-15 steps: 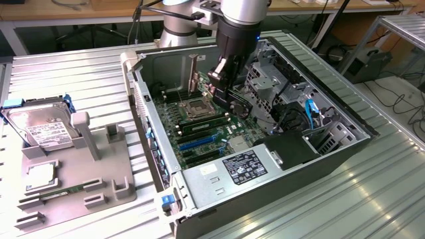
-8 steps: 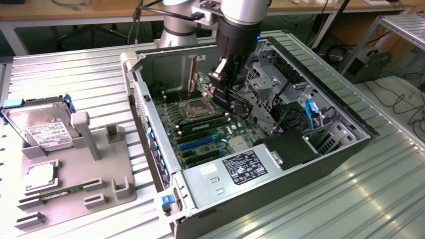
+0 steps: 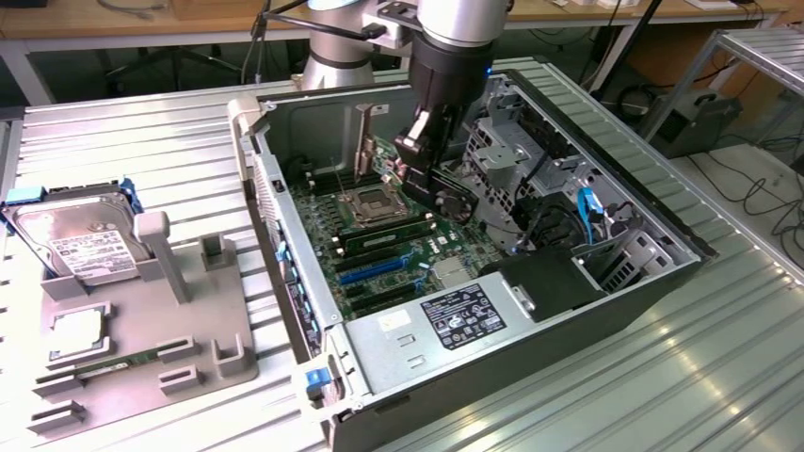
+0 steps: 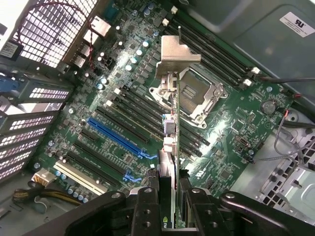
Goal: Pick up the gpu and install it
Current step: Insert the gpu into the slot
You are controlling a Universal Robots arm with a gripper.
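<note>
A ribbed metal table (image 3: pixel 151 141) carries an open computer case (image 3: pixel 553 344) and a grey holder (image 3: pixel 132 334).

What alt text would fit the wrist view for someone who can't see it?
The pincer grips the gpu edge-on, silver bracket farthest from the camera, over a green motherboard. A processor socket and a long blue slot lie on the board behind the card.

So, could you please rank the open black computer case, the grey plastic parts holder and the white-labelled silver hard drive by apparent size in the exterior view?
Largest to smallest:
1. open black computer case, by far
2. grey plastic parts holder
3. white-labelled silver hard drive
</note>
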